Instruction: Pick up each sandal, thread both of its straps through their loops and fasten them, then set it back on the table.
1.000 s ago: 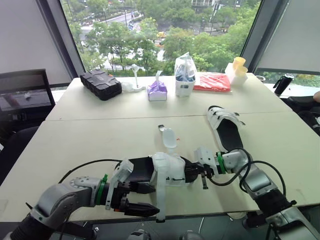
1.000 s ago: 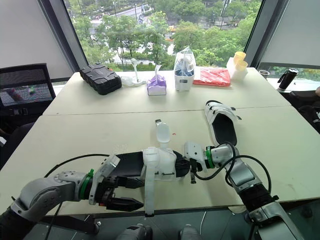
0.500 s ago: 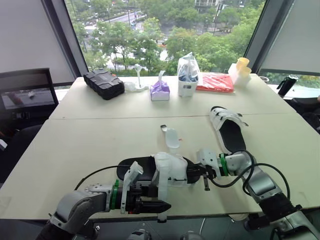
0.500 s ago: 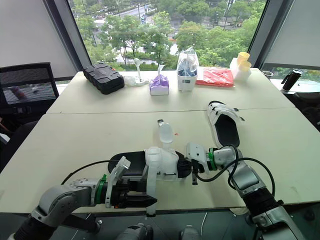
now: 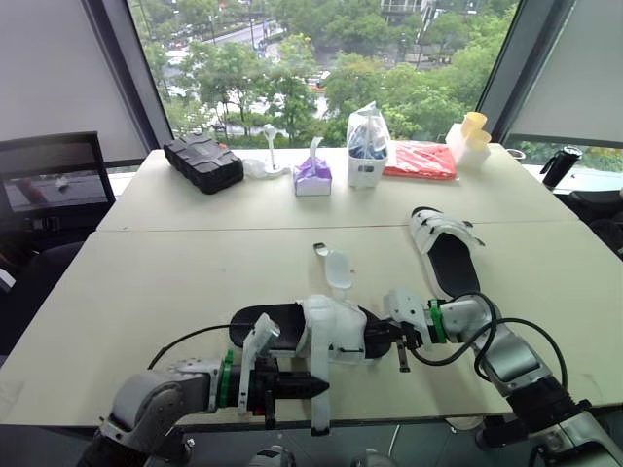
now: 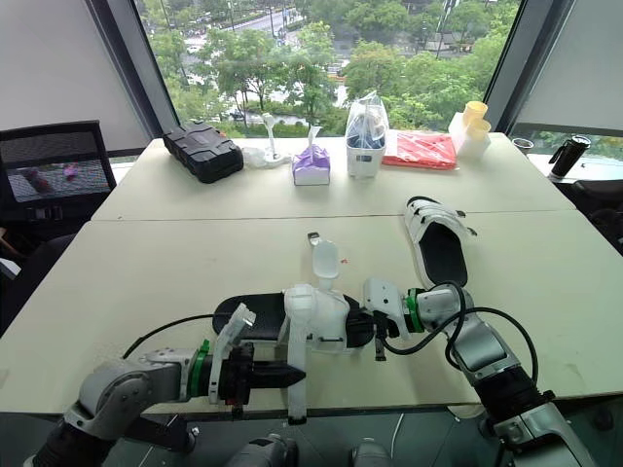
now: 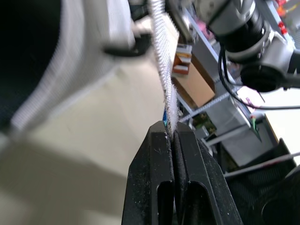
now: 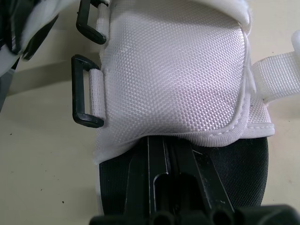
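Note:
A sandal with a white upper and black sole lies near the table's front edge. One white strap hangs down over that edge. My left gripper is shut on this strap, pinching it between its fingertips. A second strap lies flat on the table behind the sandal. My right gripper is shut, its fingers pushed into the toe opening under the white upper. Two black loops sit on the upper's side. The other sandal lies at the right.
Along the far side stand a black case, a purple tissue pack, a clear bag, a red packet and yellow cups. A black bottle is at the far right. A chair stands left.
My left gripper moved right to the hanging strap and closed on it. The right gripper and the sandal have stayed in place.

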Robot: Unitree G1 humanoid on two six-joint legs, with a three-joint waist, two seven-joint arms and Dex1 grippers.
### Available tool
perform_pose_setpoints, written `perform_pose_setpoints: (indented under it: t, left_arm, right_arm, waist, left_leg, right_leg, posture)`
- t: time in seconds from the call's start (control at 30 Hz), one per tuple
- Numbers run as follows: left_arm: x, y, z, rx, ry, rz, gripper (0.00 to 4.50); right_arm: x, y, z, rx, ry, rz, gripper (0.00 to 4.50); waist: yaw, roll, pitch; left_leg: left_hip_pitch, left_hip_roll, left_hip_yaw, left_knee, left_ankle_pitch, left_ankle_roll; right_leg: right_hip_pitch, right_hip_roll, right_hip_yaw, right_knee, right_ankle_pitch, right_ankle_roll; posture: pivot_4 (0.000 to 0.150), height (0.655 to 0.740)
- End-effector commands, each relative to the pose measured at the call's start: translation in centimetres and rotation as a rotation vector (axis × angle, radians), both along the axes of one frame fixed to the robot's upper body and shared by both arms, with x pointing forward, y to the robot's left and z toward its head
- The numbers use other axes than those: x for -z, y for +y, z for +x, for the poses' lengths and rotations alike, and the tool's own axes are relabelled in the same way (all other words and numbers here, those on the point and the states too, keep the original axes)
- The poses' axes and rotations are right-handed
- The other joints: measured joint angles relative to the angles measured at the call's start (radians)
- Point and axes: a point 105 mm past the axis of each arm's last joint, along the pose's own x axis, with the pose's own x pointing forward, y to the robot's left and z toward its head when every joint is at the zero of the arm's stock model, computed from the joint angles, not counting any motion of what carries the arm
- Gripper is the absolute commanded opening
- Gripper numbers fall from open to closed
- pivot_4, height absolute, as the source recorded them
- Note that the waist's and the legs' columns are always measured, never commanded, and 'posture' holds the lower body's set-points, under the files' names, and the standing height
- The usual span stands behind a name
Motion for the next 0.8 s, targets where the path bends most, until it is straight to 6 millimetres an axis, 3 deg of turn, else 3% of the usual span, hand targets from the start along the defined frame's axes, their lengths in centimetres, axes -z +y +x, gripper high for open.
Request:
perform_pose_setpoints:
  t: [0.03, 0.17, 0.27, 0.4, 0.6, 0.8]
  left_arm:
    - [-3.8, 1.2, 2.1, -0.026, -0.021, -0.106, 0.03]
    - [-6.6, 2.1, 3.9, -0.021, -0.025, -0.164, 0.03]
    - [-7.2, 2.4, 4.7, -0.026, -0.024, -0.166, 0.03]
    - [-8.7, 1.7, 7.8, -0.025, -0.064, -0.188, 0.03]
    - [-7.8, 0.7, 9.6, 0.027, -0.027, -0.164, 0.03]
    - [-7.5, 0.5, 9.2, 0.104, -0.009, -0.158, 0.03]
  right_arm:
    - [2.4, -0.5, -1.0, -0.005, 0.09, -0.073, 0.0]
    - [2.5, -0.5, -0.9, -0.003, 0.089, -0.072, 0.0]
    - [2.5, -0.5, -0.9, -0.004, 0.089, -0.075, 0.0]
    - [2.6, -0.5, -0.6, -0.004, 0.084, -0.081, 0.0]
    - [2.7, -0.5, -0.5, -0.011, 0.074, -0.088, 0.0]
    - [2.8, -0.5, -0.5, -0.013, 0.069, -0.094, 0.0]
  waist:
    - [0.0, 0.0, 0.0]
    - [-0.001, 0.0, 0.0]
    - [-0.002, 0.0, 0.0]
    - [0.001, -0.003, 0.0]
    - [-0.007, -0.003, 0.0]
    - [-0.007, -0.003, 0.0]
  left_leg:
    - [0.0, 0.0, 0.0, 0.0, 0.0, 0.0]
    - [0.0, 0.0, 0.0, 0.0, 0.0, 0.0]
    - [0.0, -0.001, 0.0, 0.0, 0.0, 0.0]
    - [0.0, -0.001, 0.0, 0.001, 0.001, 0.0]
    - [0.001, -0.001, 0.0, 0.001, 0.001, -0.001]
    - [-0.001, -0.001, -0.001, -0.001, 0.002, 0.0]
  right_leg:
    - [0.0, 0.0, 0.0, 0.0, 0.0, 0.0]
    - [-0.001, 0.0, -0.001, 0.0, 0.0, 0.0]
    - [-0.001, 0.0, -0.001, 0.0, 0.0, 0.001]
    - [0.0, 0.0, -0.001, 0.001, 0.001, 0.001]
    - [0.004, 0.0, -0.002, 0.0, 0.001, 0.001]
    - [0.0, 0.0, -0.002, 0.001, 0.002, 0.004]
  posture:
    - [0.15, 0.74]
    - [0.15, 0.74]
    - [0.15, 0.74]
    - [0.15, 0.74]
    - [0.15, 0.74]
    - [0.15, 0.74]
